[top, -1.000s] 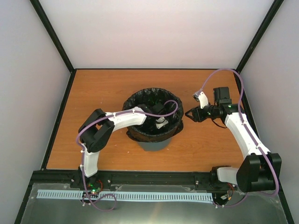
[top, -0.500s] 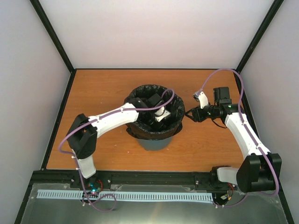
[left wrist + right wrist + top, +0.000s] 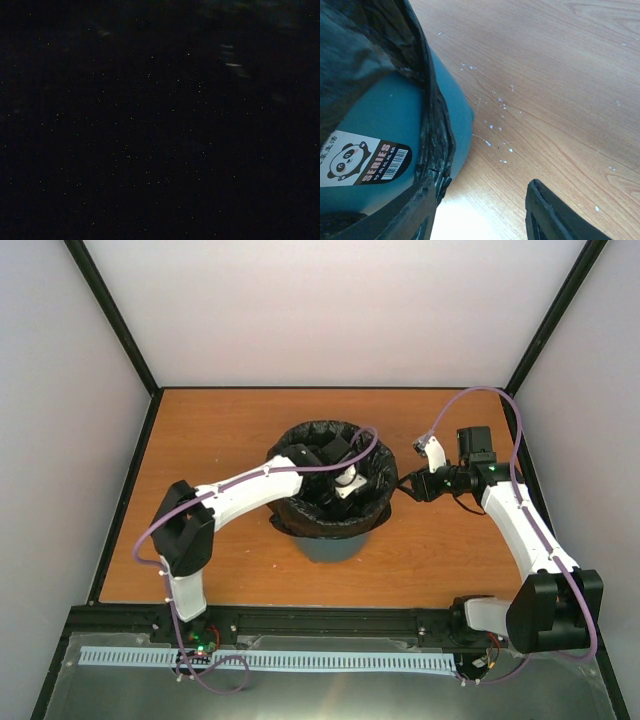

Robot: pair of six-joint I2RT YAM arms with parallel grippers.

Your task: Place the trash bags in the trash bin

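Left gripper sits inside trash bin, jaws unreadable; right gripper spread, empty, just right; withdrawal may snag trash bags out.

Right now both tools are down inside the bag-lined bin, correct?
Not quite: only the left tool is down inside the trash bin, which is lined with the trash bag. The right tool sits outside, just beside the bin's right rim, as the top external view shows.

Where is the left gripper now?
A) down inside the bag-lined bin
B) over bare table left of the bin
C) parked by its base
A: the left gripper is down inside the trash bin, within the black trash bag lining it; its wrist view is dark.
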